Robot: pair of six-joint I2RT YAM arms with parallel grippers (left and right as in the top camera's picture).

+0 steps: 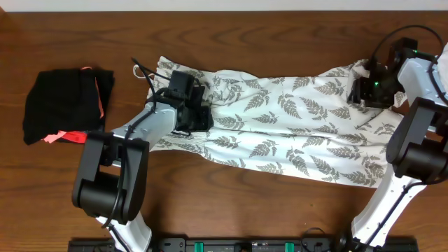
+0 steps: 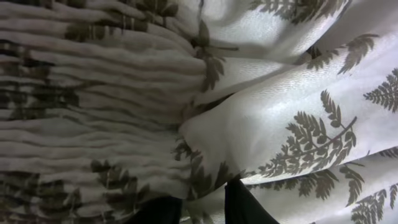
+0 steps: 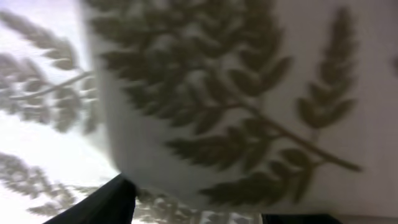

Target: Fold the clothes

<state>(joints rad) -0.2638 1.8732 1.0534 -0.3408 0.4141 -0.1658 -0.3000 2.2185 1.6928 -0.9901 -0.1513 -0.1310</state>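
Observation:
The clothes (image 1: 294,133), a white dress with a grey-green fern print, lie spread across the middle of the table from left to right. My left gripper (image 1: 198,115) sits on the gathered, pleated end at the left. In the left wrist view its black fingers (image 2: 158,213) are closed on a fold of the clothes (image 2: 280,124). My right gripper (image 1: 362,92) rests on the dress's far right end. In the blurred right wrist view its fingers (image 3: 102,205) stand wide apart, with the printed cloth (image 3: 236,112) draped over the gap.
A black bundle with coral-pink trim (image 1: 66,105) lies at the far left, apart from the dress. Bare brown table (image 1: 224,203) runs along the front. The two arm bases stand at the front left and front right, by a black rail (image 1: 245,245).

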